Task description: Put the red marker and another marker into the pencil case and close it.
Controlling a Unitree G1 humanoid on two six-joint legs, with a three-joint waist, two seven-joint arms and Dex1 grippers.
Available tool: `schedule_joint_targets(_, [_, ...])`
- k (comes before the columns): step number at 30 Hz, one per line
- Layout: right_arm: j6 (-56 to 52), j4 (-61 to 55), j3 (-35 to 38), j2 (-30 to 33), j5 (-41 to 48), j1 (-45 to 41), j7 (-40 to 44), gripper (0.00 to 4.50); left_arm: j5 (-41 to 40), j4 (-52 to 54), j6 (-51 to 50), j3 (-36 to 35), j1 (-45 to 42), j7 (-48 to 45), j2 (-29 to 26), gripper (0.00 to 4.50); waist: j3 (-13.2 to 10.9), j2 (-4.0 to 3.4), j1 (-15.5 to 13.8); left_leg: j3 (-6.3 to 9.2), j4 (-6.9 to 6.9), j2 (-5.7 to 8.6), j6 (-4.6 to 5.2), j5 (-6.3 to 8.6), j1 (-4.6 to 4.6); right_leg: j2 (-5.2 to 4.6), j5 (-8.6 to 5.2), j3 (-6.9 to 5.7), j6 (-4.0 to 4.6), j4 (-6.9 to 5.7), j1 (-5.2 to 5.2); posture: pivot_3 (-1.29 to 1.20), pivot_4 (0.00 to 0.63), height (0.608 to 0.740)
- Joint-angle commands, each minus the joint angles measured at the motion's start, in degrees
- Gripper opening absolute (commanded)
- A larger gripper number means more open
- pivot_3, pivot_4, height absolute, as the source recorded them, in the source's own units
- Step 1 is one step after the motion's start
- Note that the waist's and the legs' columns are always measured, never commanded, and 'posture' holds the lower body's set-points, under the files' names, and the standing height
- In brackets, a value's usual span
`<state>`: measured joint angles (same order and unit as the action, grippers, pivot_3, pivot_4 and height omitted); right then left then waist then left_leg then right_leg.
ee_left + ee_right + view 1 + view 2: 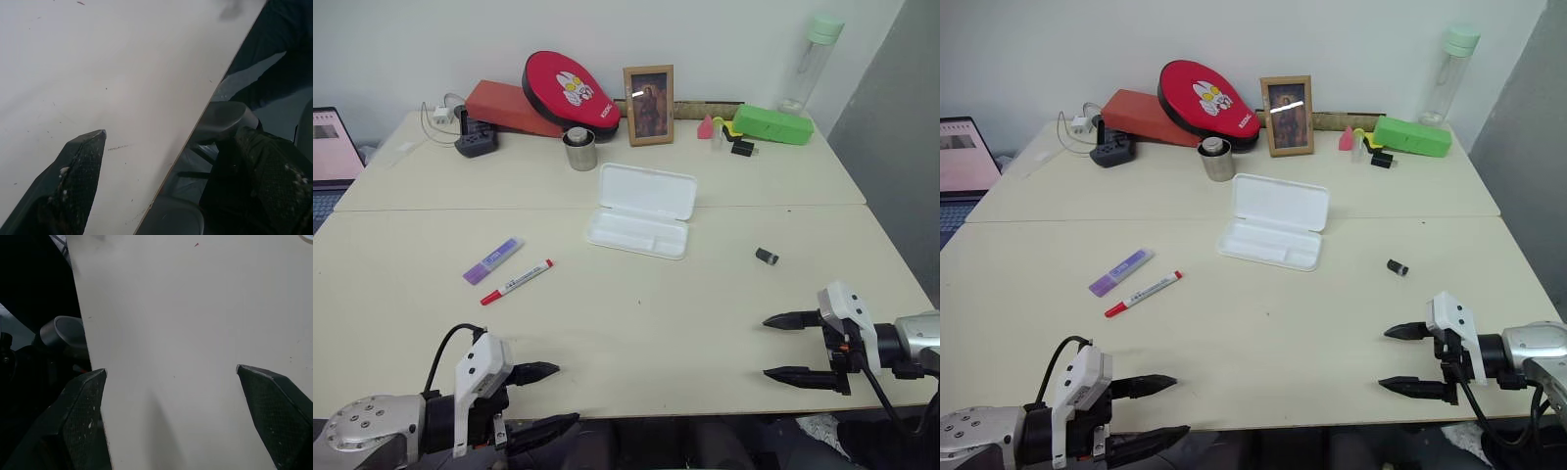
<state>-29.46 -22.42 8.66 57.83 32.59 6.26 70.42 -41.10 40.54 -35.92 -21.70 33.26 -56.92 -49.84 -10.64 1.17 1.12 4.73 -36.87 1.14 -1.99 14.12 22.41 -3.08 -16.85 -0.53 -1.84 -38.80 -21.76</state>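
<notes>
Nothing picked yet: both grippers, left gripper [540, 397] and right gripper [785, 346], spread empty at table's [705, 323] near edge; next, reach red marker [517, 282].

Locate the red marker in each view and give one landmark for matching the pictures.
Left eye view: red marker lies left of centre, just below the purple marker.
Right eye view: left of centre again, under the purple marker.
Left wrist view: not in it.
Right wrist view: not in it.
Shared landmark: the open white pencil case, to the marker's upper right in both eye views.
</notes>
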Motion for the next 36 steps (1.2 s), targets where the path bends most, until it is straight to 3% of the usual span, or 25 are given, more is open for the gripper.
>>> schedule_joint_targets(1, [0.0,-1.9,0.3,0.7,0.3,0.0,0.6,4.45,-0.2,1.0,-0.2,0.1,-0.3,-0.3,-0.5,4.5,0.0,0.0,0.0,0.0,0.0,0.0,0.0,0.0,0.0,0.0,0.0,0.0,0.0,0.0,0.0,0.0,0.15,0.74])
schedule_joint_targets(7, [-0.3,-2.0,-0.2,0.4,0.4,-1.0,0.2,4.45,-0.4,1.1,-0.6,0.5,-1.6,0.3,-0.2,4.5,0.0,0.0,0.0,0.0,0.0,0.0,0.0,0.0,0.0,0.0,0.0,-0.01,0.0,0.0,0.0,0.0,0.15,0.74])
schedule_joint_targets(12, [-2.1,-2.6,-1.9,-0.9,1.5,-5.0,-1.5,4.45,-2.4,0.8,-1.4,1.8,-7.6,4.6,2.6,4.5,0.0,0.0,-0.1,0.01,-0.01,0.01,0.0,0.0,0.0,0.0,0.0,0.0,0.0,0.0,0.0,0.0,0.15,0.74])
schedule_joint_targets(19, [-5.8,1.4,-8.9,-6.7,-2.3,-19.9,-8.1,4.45,-8.7,-3.7,-3.4,1.3,-22.8,15.7,10.2,4.5,0.0,0.0,-0.2,0.05,-0.02,0.01,0.0,0.0,-0.03,0.01,0.11,0.0,0.16,-0.05,0.02,0.0,0.15,0.74])
schedule_joint_targets(23, [-8.5,11.9,-16.0,-15.3,-9.5,-35.9,-16.2,4.45,-9.2,-7.9,-2.4,2.5,-33.9,22.0,15.3,4.5,0.0,0.07,0.3,0.03,-0.05,0.06,-0.02,-0.02,-0.04,0.07,0.15,-0.02,0.14,-0.14,-0.03,0.0,0.15,0.74])
schedule_joint_targets(30, [-2.1,25.6,-24.4,-24.2,-18.5,-47.1,-16.7,4.45,-7.5,-8.9,-1.4,2.7,-35.8,22.8,15.6,4.5,0.0,0.07,0.4,0.05,-0.03,0.05,-0.08,-0.05,0.23,0.05,0.16,0.05,0.13,-0.11,-0.32,0.0,0.15,0.74])
schedule_joint_targets(36, [1.2,32.5,-27.8,-28.3,-22.4,-51.2,-14.4,4.45,-8.4,-8.3,-1.7,1.1,-35.4,23.0,14.7,4.5,0.0,0.07,0.4,0.05,-0.1,0.09,-0.13,-0.07,0.39,0.0,0.2,0.04,0.11,-0.18,-0.48,0.0,0.15,0.74])
